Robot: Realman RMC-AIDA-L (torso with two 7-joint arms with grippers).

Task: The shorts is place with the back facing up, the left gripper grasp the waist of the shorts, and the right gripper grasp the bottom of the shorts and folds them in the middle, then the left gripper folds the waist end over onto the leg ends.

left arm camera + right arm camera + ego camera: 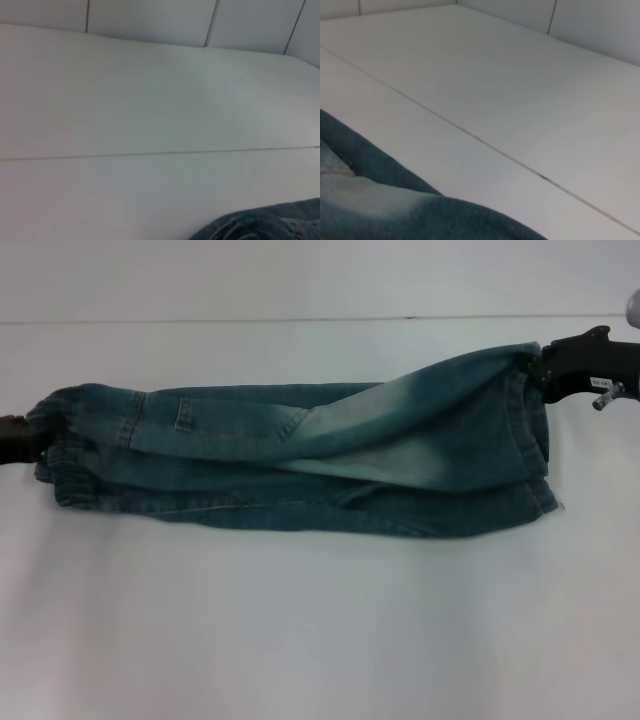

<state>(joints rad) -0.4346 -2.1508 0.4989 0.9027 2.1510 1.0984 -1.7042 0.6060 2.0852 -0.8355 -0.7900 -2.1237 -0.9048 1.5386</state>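
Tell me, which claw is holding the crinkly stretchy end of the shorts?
The left gripper, the plain black one; the right gripper, with the white label, holds the flat leg ends.

Head view high, facing down, both wrist views low, close, sharing shorts (300,455) and table (320,640)

a white table (320,640) filled the frame, a thin seam crossing its upper part. the shorts (300,460) lay on it across the middle, folded lengthwise, reaching from left edge to upper right.
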